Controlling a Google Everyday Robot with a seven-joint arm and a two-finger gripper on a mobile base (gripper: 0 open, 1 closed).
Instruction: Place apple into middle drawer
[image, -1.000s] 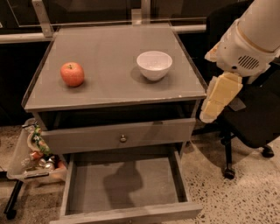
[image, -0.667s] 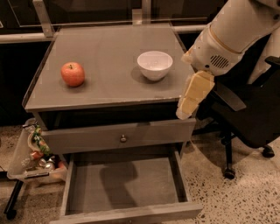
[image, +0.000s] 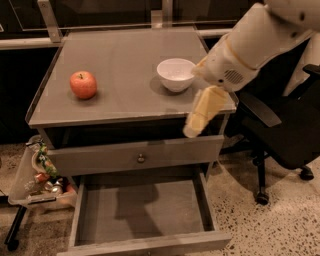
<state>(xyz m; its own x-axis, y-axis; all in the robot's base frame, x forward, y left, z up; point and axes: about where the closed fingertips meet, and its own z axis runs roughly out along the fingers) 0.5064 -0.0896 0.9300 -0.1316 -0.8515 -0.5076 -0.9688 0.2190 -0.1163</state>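
Note:
The apple (image: 83, 84), small and red-orange, sits on the left part of the grey tabletop (image: 125, 60). The middle drawer (image: 142, 210) is pulled open low at the front, and its flat grey floor is bare. My gripper (image: 193, 129), pale yellow on a white arm, hangs at the table's front right edge. It points down and to the left, just right of and below the white bowl (image: 176, 74). It is far to the right of the apple and holds nothing that I can see.
A closed grey drawer front with a small round knob (image: 141, 158) sits above the open drawer. A black office chair (image: 285, 135) stands to the right. A tray of clutter (image: 40, 175) sits low on the left.
My arm has swung left, from beside the table's right side to over its front right corner, near the bowl. The apple, bowl and drawer have not moved.

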